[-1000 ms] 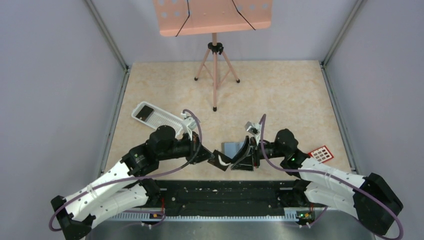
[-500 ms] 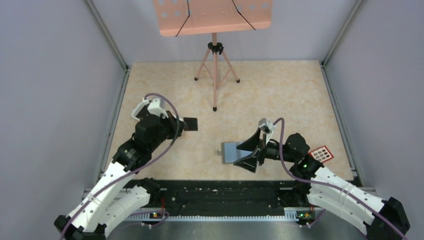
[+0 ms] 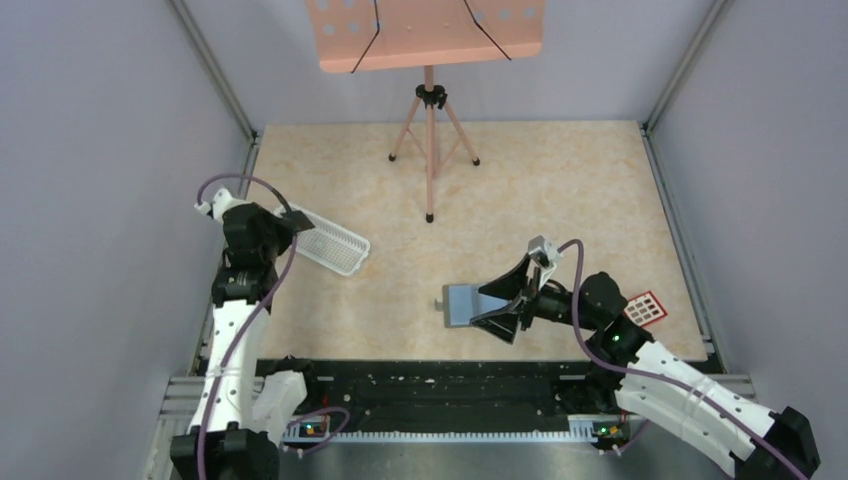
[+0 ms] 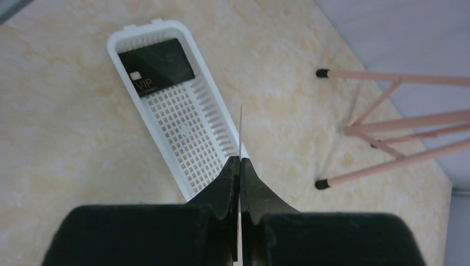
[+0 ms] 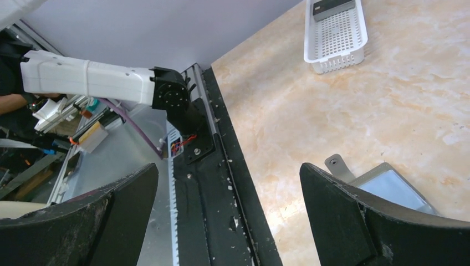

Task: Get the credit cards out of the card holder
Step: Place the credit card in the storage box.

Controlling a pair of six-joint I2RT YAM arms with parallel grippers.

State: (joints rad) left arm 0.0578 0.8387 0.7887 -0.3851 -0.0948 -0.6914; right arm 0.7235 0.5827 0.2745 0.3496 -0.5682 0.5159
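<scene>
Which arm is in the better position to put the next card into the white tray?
Left. The left gripper is shut on a thin card, seen edge-on, over the white tray, where a black card already lies. The right gripper stands open by the card holder, far from the tray.

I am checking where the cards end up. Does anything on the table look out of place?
Yes. The red card lies loose on the table at the right, far from the white tray, where a black card sits. The left fingers pinch a third card near that tray.
</scene>
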